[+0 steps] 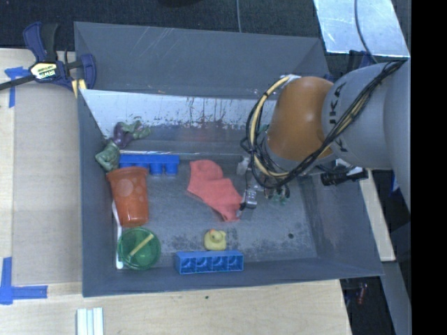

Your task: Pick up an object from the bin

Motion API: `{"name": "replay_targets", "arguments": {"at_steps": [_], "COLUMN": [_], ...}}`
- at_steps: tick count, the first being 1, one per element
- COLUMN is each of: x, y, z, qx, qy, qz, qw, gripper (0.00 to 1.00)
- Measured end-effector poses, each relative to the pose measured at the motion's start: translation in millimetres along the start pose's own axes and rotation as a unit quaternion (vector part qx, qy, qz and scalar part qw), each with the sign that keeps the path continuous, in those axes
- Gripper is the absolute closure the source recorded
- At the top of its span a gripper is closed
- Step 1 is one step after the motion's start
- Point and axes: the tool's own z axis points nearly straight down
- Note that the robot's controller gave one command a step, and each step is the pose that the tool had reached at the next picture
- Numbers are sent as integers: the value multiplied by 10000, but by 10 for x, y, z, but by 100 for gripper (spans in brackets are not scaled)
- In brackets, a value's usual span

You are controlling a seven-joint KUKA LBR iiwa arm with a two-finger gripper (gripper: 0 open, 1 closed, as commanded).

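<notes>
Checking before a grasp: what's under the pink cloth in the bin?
Around the pink cloth only grey bin floor shows, with the gripper at its right edge. Anything beneath it is covered.

Dark capital letters (334,110) run up the grey casing of the arm (370,131), just beside its orange cover (297,121). They are partly hidden. What shows reads as part of "KUKA", with the "K" and "A" clearest.
</notes>
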Motion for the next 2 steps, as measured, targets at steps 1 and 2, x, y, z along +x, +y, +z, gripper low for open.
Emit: {"name": "replay_targets", "arguments": {"at_steps": [1, 2], "x": [-6, 70], "y": [210, 215], "z": [124, 124], "qx": [6, -1], "qy": [-12, -7], "qz": [-641, -503], "qw": [9979, 9987], "gripper": [0, 0]}}
